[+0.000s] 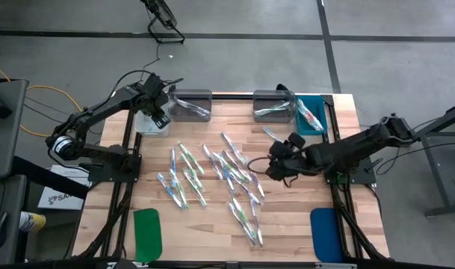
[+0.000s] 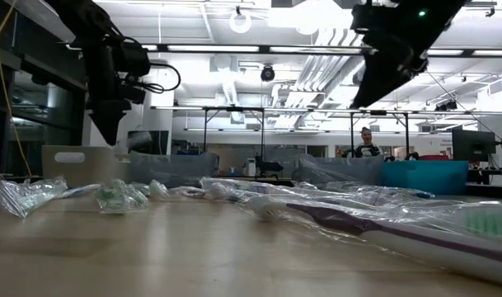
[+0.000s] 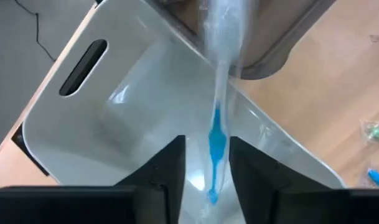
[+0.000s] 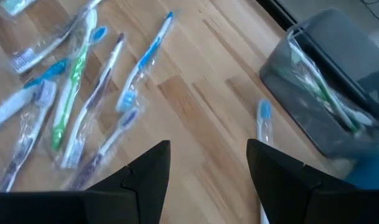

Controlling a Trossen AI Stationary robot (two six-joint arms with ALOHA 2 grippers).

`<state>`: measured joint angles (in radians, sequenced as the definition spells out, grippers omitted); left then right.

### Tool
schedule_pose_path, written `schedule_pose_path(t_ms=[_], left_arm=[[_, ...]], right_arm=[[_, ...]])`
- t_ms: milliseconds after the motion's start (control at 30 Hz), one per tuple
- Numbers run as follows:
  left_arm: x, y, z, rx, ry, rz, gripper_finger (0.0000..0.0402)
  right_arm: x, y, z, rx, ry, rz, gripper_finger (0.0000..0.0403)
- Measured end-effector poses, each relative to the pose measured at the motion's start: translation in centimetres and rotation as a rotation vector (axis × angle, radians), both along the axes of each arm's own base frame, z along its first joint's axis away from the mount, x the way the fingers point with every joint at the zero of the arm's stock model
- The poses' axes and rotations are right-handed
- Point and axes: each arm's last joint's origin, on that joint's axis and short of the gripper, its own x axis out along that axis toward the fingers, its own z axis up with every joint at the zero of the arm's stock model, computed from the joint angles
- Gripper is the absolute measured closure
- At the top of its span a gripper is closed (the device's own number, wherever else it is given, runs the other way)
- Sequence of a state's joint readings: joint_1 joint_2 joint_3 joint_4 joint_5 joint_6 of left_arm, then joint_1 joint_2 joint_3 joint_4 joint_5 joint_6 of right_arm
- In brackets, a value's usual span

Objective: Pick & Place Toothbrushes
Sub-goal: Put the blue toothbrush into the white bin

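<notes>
The left pincer (image 3: 205, 171), fingers parted, releases a blue toothbrush (image 3: 216, 140) over the white bin (image 3: 114, 124) at the counter's (image 1: 287, 224) far left corner. For a clean drop, open fully and lift straight. The right pincer (image 4: 208, 180), open and empty, hovers near the scattered toothbrushes (image 1: 212, 179).

Light is even and bright, coming from ceiling lamps (image 2: 241, 22) at 12 o'clock in low view; these glare white. Shadows on table (image 1: 212, 232) are soft, weak. Low view: foreground wrapped toothbrushes (image 2: 382, 219) at 4 o'clock out of focus. Right wrist pic has motion blur; left wrist bin (image 3: 114, 118) shows pale reflections.
</notes>
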<state>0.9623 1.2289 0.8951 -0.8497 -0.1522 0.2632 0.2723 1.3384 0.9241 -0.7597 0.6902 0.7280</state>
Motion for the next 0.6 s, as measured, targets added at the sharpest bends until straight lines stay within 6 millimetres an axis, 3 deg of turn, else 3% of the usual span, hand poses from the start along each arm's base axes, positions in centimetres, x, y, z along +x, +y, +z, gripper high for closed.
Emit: schedule_pose_path(t_ms=[167,367,600], left_arm=[[-0.1,0.0,0.0,0.003,0.018,0.014,0.0251],[0.0,0.2,0.1,0.041,0.012,0.018,0.0248],[0.9,1.2,0.9,0.146,-0.059,-0.111,0.0247]], right_arm=[[-1.1,1.4,-0.2,-0.015,-0.004,-0.035,0.0198],[-2.3,2.8,-0.3,-0.012,-0.029,-0.075,0.0198],[-2.8,3.8,-0.3,0.033,-0.084,-0.104,0.0198]])
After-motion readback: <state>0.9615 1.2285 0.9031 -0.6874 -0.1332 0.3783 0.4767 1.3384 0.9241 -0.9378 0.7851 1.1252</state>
